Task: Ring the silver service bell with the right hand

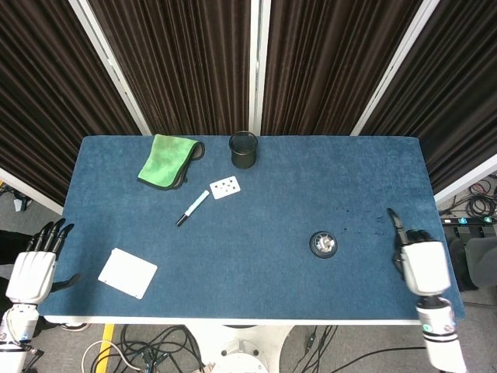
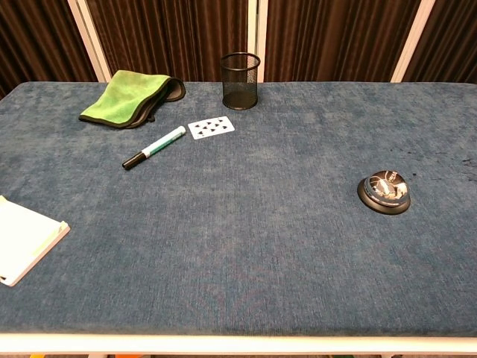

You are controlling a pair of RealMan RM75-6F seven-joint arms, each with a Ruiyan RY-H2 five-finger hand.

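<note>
Two hands show in my head view, and neither holds anything. My right hand (image 1: pixel 424 266) sits over the near right part of the blue table (image 1: pixel 272 210), one dark finger stretched toward the far side while the rest are hard to read, so I cannot tell whether it is open or closed. It is out of the chest view altogether. The silver service bell (image 1: pixel 323 244) stands to its left, apart from the hand, untouched, on the near right part of the cloth. My left hand (image 1: pixel 35 268) hangs off the near left corner, fingers spread and pointing away from me. Just right of it a white notepad (image 1: pixel 127 273) lies on the table. Farther off, a marker (image 1: pixel 191 208) lies beside a playing card (image 1: pixel 225 186), with a green cloth (image 1: pixel 166 160) and a black mesh cup (image 1: pixel 243 149) near the far edge.
</note>
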